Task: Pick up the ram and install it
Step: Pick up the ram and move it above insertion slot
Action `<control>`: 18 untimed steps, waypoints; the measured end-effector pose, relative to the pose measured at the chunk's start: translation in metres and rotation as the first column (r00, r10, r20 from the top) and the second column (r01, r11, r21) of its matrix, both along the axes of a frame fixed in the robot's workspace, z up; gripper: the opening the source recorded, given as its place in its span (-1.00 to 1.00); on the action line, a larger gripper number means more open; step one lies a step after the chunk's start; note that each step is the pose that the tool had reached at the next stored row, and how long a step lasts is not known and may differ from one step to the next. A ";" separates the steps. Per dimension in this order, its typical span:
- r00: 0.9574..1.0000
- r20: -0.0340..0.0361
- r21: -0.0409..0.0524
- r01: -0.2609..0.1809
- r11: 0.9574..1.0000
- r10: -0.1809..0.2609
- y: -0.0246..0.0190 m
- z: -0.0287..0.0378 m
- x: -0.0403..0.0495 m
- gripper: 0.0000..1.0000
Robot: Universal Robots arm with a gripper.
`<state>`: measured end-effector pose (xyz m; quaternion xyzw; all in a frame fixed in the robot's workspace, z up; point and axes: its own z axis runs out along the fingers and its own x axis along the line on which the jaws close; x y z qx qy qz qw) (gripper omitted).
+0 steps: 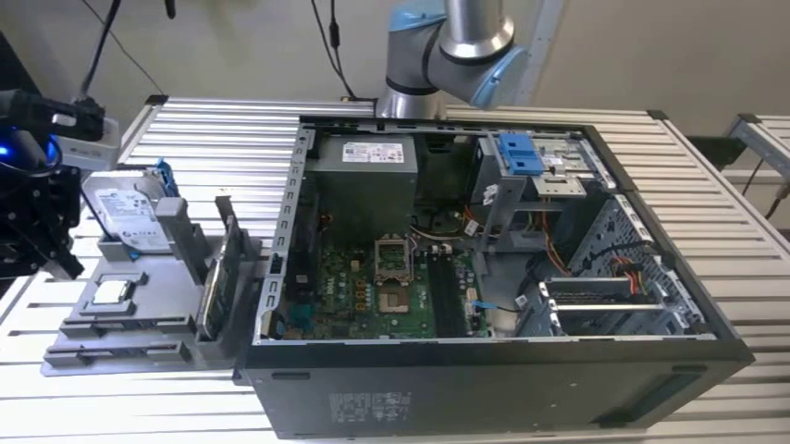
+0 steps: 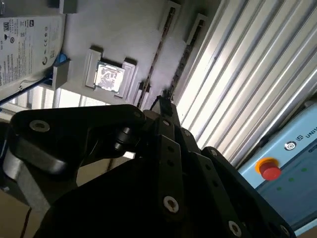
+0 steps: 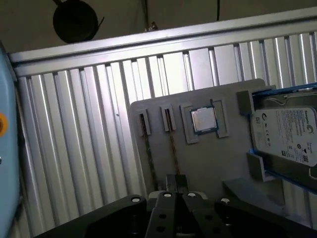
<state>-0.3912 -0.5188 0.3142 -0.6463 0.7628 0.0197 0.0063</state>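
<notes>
- the gripper [image 3: 177, 184] is a black assembly of jointed, bolted links. its tip sits at the near end of the ram [image 3: 172, 148], but it is shut on nothing, not clenched on the stick.
- the ram is a thin dark stick standing on edge in a slot of the gray tray [image 3: 208, 163] and running straight ahead of the gripper. its chips are too fine to make out.
- 1 second stick [image 3: 148, 153] stands parallel, just beside the ram.
- on the ram's other side is a square, shiny processor chip [image 3: 203, 120]. beyond that, a silver hard drive [image 3: 287, 134] in a blue frame is cut off at the edge.
- the second wrist view takes in a red button [image 2: 270, 169] on a pale blue box.
- the exterior view shows the open computer case [image 1: 494, 388], well apart from the gripper, on the ribbed metal table [image 1: 716, 250].
</notes>
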 end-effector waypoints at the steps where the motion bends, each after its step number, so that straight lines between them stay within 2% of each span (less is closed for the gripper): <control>1: 1.000 0.000 0.000 -0.008 1.000 0.008 -0.0001 -0.0007 0.0000 -0.79; 6: 0.999 0.000 -0.001 -0.045 0.999 0.045 -0.0015 -0.0032 0.0000 -0.79; 13: 0.999 0.000 -0.001 -0.048 0.999 0.048 -0.0016 -0.0032 0.0000 -0.79; 14: 0.999 0.000 -0.001 -0.048 0.999 0.048 -0.0016 -0.0032 0.0000 -0.76; 15: 0.999 0.000 -0.001 -0.048 0.999 0.048 -0.0016 -0.0032 0.0000 -0.65; 16: 0.999 0.000 -0.001 -0.048 0.999 0.048 -0.0016 -0.0032 0.0000 -0.65; 18: 0.999 0.000 -0.001 -0.049 0.999 0.049 -0.0016 -0.0032 0.0000 -0.40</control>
